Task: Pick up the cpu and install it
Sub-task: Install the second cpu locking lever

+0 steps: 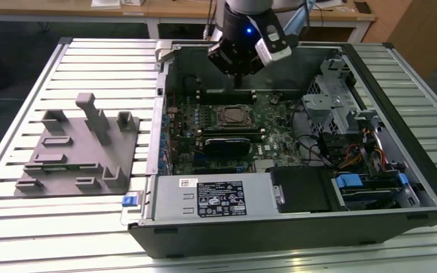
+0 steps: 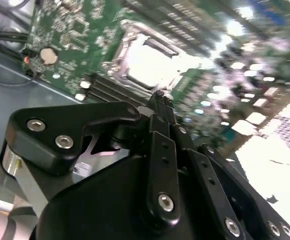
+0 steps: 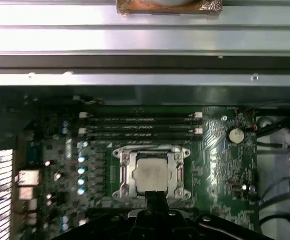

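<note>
A: Item one, nearest us, lower middle of the exterior view: the open computer case (image 1: 295,227), lying on its side on the slatted table (image 1: 21,227). Beside it, at left centre, the grey fixture block (image 1: 78,151), a thin green memory stick in its slots.

B: Item two?

A: The motherboard (image 1: 279,145), mid-frame. The socket frame (image 1: 232,116) sits just above centre, and the cpu (image 3: 151,176) lies inside it; in the first wrist view its pale metal top shows at lower centre, square to the frame on all sides, as far as I can judge.

B: So it's seated?

A: Looks seated to me. If the step in hand is the placing, doing it well means the chip flat and square in the frame, corners matched, no sideways push, and any lift taken straight up. A tilt could harm the contacts beneath.

B: Item three, the tool.

A: The gripper (image 2: 161,102), at top centre of the exterior view above the socket. In the second wrist view its fingers (image 2: 157,107) are drawn together to a point, closed on nothing, clear of the chip, not touching it.

B: Farthest?

A: A wooden desk (image 1: 173,8), top edge.
</note>
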You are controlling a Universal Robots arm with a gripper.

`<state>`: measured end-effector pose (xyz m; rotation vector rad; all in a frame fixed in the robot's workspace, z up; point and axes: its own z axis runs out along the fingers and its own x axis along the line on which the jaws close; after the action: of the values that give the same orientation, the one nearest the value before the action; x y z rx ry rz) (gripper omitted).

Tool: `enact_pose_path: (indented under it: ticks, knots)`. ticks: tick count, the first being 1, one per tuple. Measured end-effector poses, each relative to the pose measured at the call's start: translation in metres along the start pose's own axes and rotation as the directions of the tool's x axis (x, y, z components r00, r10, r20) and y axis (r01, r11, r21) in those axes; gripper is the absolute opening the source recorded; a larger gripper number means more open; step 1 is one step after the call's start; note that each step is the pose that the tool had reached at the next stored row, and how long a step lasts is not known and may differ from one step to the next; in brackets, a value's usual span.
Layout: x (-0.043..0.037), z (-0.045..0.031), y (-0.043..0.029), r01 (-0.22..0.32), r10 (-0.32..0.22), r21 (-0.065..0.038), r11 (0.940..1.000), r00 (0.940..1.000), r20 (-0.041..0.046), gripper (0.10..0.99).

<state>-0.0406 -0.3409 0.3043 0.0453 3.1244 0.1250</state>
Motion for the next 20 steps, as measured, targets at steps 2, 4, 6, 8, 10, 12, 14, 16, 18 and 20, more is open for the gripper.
enact_pose_path:
  ticks: [2, 4, 6, 8, 10, 12, 14, 16, 18, 20]
  knots:
    - [0.0117, -0.0150, -0.0099, -0.007, 0.007, 0.006, 1.0000, 1.0000, 0.0026, 0.106]
    - [0.0255, -0.0323, -0.0205, -0.015, 0.015, 0.012, 0.9998, 0.9999, 0.0055, 0.106]
    - [0.0398, -0.0497, -0.0305, -0.024, 0.024, 0.019, 0.9995, 0.9997, 0.0083, 0.106]
    - [0.0567, -0.0697, -0.0411, -0.034, 0.034, 0.027, 0.9991, 0.9994, 0.0114, 0.106]
    - [0.0654, -0.0798, -0.0462, -0.039, 0.038, 0.030, 0.9988, 0.9992, 0.0129, 0.106]
    - [0.0743, -0.0900, -0.0509, -0.044, 0.044, 0.034, 0.9984, 0.9990, 0.0143, 0.106]
    - [0.0776, -0.0936, -0.0526, -0.046, 0.045, 0.036, 0.9983, 0.9989, 0.0149, 0.106]
    - [0.0784, -0.0947, -0.0530, -0.046, 0.046, 0.036, 0.9983, 0.9988, 0.0149, 0.106]
    - [0.0784, -0.0947, -0.0530, -0.046, 0.046, 0.036, 0.9983, 0.9988, 0.0149, 0.106]
    - [0.0784, -0.0946, -0.0530, -0.046, 0.046, 0.036, 0.9983, 0.9988, 0.0150, 0.106]
